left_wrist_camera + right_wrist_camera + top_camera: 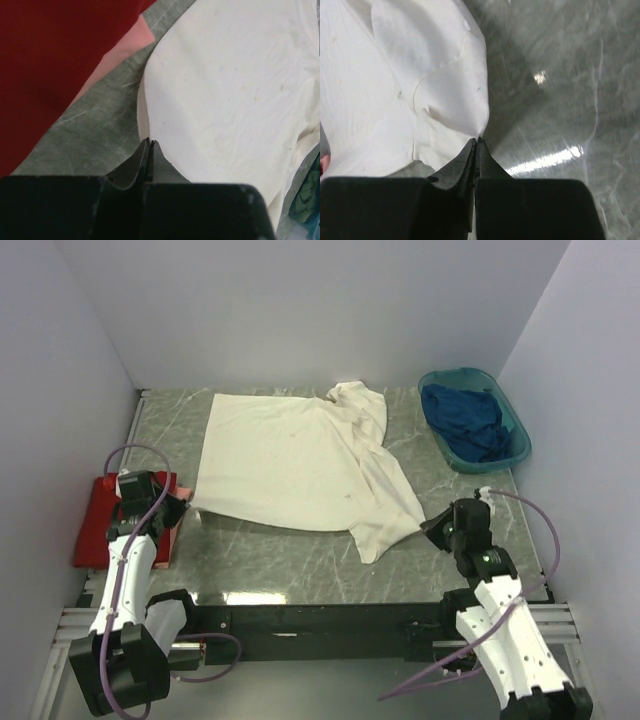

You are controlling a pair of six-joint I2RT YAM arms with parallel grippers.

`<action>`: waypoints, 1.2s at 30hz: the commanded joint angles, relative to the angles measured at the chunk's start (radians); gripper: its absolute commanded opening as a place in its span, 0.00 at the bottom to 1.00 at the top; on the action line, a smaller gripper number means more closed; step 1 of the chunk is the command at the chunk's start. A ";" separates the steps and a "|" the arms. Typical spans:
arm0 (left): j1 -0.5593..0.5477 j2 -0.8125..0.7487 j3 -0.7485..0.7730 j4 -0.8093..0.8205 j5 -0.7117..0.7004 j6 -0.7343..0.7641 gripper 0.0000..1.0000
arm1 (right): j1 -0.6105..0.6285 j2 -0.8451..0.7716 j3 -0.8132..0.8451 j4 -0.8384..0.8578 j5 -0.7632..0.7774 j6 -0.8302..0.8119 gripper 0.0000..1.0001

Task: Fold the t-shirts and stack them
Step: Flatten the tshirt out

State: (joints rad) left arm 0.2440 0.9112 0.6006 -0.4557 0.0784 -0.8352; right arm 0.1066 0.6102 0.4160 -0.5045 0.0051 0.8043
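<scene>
The cream-white t-shirt (pixel 290 460) lies spread across the middle of the table, its right side bunched and folded over. My left gripper (pixel 184 504) is shut on its near-left corner; in the left wrist view the closed tips (pixel 150 141) meet the shirt's edge (pixel 225 90). My right gripper (pixel 431 528) is shut on the shirt's near-right flap; in the right wrist view the tips (pixel 476 140) pinch the cloth (pixel 410 75). The red t-shirt (pixel 115 525) lies folded at the table's left edge, beside my left gripper, and also shows in the left wrist view (pixel 50 65). The dark blue t-shirt (pixel 465 420) lies crumpled in the basin.
A teal oval basin (pixel 519 443) stands at the back right against the wall. White walls close in the grey marbled table (pixel 300 560) on three sides. A pink layer (pixel 127 50) shows under the red shirt's edge.
</scene>
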 commanded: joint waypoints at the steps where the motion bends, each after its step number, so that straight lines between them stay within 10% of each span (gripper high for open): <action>1: 0.006 -0.057 0.033 -0.049 -0.075 -0.030 0.00 | -0.005 -0.108 -0.031 -0.133 -0.051 0.027 0.00; 9: 0.008 -0.107 -0.002 -0.038 -0.054 -0.042 0.00 | -0.005 -0.039 0.030 0.034 -0.146 -0.027 0.43; 25: 0.008 -0.008 0.059 -0.018 0.033 0.042 0.00 | 0.033 1.038 0.806 0.251 -0.137 -0.417 0.43; 36: 0.008 0.054 0.085 -0.005 0.067 0.088 0.00 | 0.120 1.335 1.077 0.066 0.071 -0.562 0.45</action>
State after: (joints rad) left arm 0.2481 0.9657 0.6460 -0.4885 0.1242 -0.7784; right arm 0.2325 1.9335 1.4643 -0.3584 -0.0364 0.2909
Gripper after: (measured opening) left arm 0.013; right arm 0.441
